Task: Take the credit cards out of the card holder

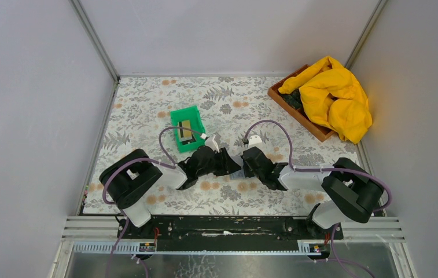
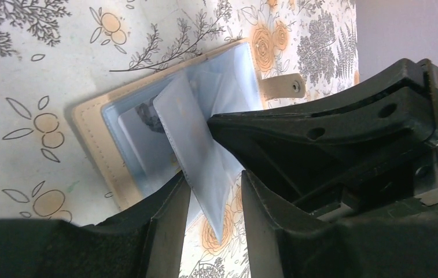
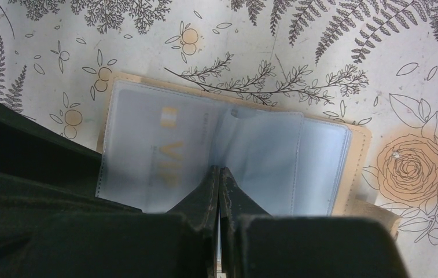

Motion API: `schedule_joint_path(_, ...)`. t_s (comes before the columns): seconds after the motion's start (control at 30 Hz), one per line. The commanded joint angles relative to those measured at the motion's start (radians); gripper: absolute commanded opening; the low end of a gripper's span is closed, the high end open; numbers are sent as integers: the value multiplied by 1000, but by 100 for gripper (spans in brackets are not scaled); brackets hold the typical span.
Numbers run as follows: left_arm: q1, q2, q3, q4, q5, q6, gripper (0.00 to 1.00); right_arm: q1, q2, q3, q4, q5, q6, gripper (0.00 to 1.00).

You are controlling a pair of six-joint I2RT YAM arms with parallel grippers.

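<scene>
Tan holder [image 3: 320, 162] open | right claw [image 3: 219, 174] pinches sleeve [image 2: 190, 127]; left claw [image 2: 213, 176] narrow, astride it | one card [image 1: 186, 131] in bin [image 1: 177, 117]; VIP card [image 3: 158, 145] beyond right claw unpulled

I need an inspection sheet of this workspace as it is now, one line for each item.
Surface: floral cloth, lying flat.
Job's things: card holder open on the cloth; VIP card in its sleeve; striped card in green bin.
Clutter: wooden tray holding yellow cloth.
Grippers: right gripper shut on a holder sleeve; left gripper open, a sleeve between its fingers.
Cables: purple cables loop over both arms.
Surroundings: grey walls; metal frame rails; black front edge.
</scene>
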Motion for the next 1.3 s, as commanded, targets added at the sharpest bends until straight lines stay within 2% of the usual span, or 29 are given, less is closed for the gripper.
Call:
schedule_joint_path(0.0,-6,12,32,62,17,-8,44,-6,17,13,10,-37,21,0)
schedule_joint_path(0.2,-9,11,61,46,18,-8,44,-14,-15,0,9,-29,27,0)
schedule_joint_path(0.4,-16,19,106,8,14,4,44,-41,-124,-39,3,10,35,0)
schedule_joint_path(0.7,-26,83,176,-9,9,10,44,-58,-368,-149,1,239,88,0)
schedule_joint_path(0.87,-40,132,210,30,26,-8,44,-60,-473,-209,37,292,79,4)
schedule_joint_path(1.03,-41,95,181,55,18,3,48,-62,-421,-201,82,213,46,10)
schedule_joint_path(1.17,-39,34,109,70,-24,12,52,-62,-311,-150,78,121,47,11)
schedule_joint_path(1.27,-40,25,85,67,-32,27,54,-62,-295,-147,84,124,48,12)
